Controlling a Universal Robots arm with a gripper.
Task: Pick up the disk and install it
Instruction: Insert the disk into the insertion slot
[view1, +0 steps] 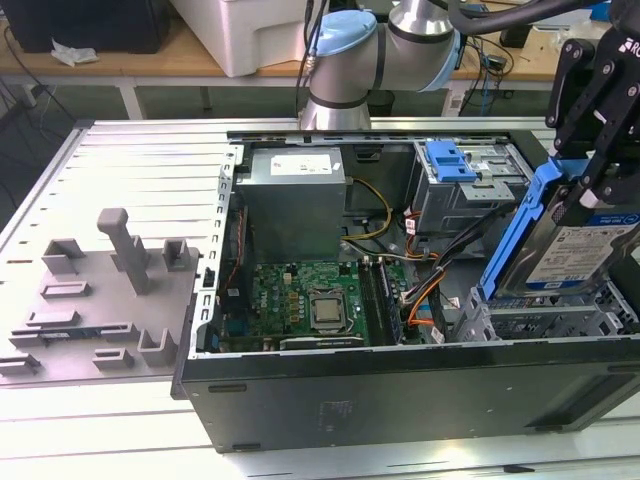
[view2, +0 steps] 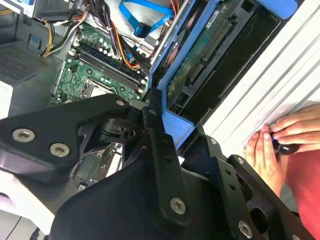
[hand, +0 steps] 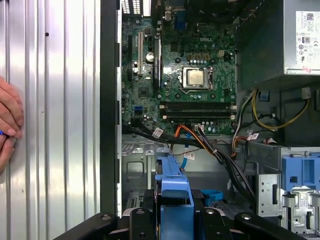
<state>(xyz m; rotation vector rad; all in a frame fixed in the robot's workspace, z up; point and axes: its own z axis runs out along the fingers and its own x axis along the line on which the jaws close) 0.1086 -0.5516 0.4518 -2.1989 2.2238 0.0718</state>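
The disk (view1: 578, 250) hangs tilted at three o'clock from the motherboard (view1: 290, 290), over the drive bay (view1: 545, 320); our gripper (view1: 598, 185) is clamped on its blue carrier (view1: 527, 225). We judge the tilt could jam it or snag the cables (view1: 432, 292).

Case is open on top, with free room above the motherboard (view1: 310, 300). A cable bundle (view1: 440, 275) crowds the gap between the motherboard and the bay (view1: 540, 325). The disk (view1: 575, 255), tilted in the gripper's (view1: 600, 185) grip, fills the space over the bay. The power supply (view1: 295, 200) and drive cage (view1: 465, 190) block the rear. A person's hand (hand: 9, 120) rests on the table (view1: 140, 160) near the case wall (hand: 110, 100).
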